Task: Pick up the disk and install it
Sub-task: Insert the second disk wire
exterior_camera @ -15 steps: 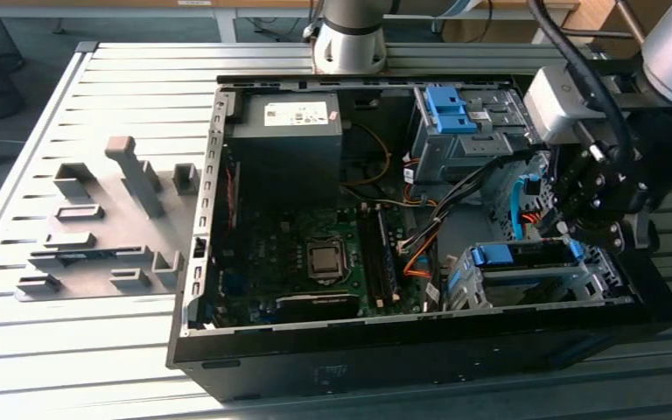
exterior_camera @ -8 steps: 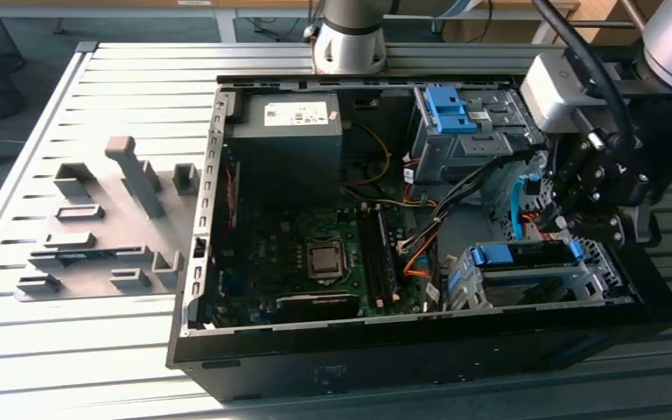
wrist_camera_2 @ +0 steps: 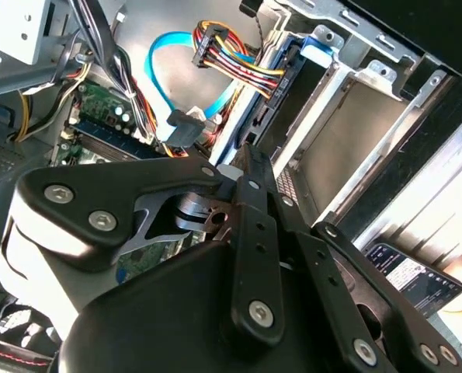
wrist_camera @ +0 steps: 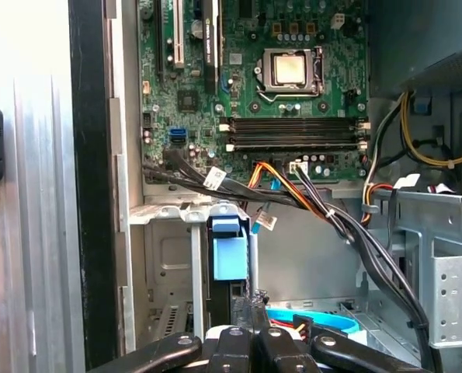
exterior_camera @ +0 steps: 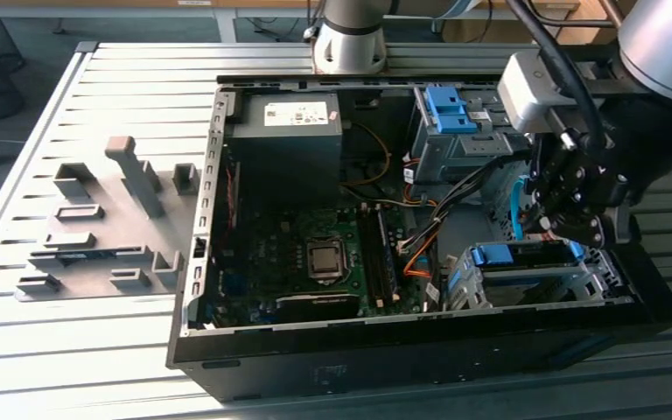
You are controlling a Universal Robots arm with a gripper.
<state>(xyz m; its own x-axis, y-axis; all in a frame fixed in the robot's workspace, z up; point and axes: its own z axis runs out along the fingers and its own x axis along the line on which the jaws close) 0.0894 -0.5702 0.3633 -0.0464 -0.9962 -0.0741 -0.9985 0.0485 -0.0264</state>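
Fingers (wrist_camera: 252,315) closed together, empty, near one disk (wrist_camera: 231,256) in one drive cage (wrist_camera: 168,225), one motherboard (wrist_camera: 254,70)

You are getting bright daylight glaring off the slatted table (exterior_camera: 67,114) in the exterior view, leaving the open computer case (exterior_camera: 312,367) interior shadowed, while the gripper (wrist_camera_2: 242,167) is blurring in the second wrist view.

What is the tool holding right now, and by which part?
It cannot be told. The tool is right at one end of the disk, which sits in the drive cage. No grip there is clear.
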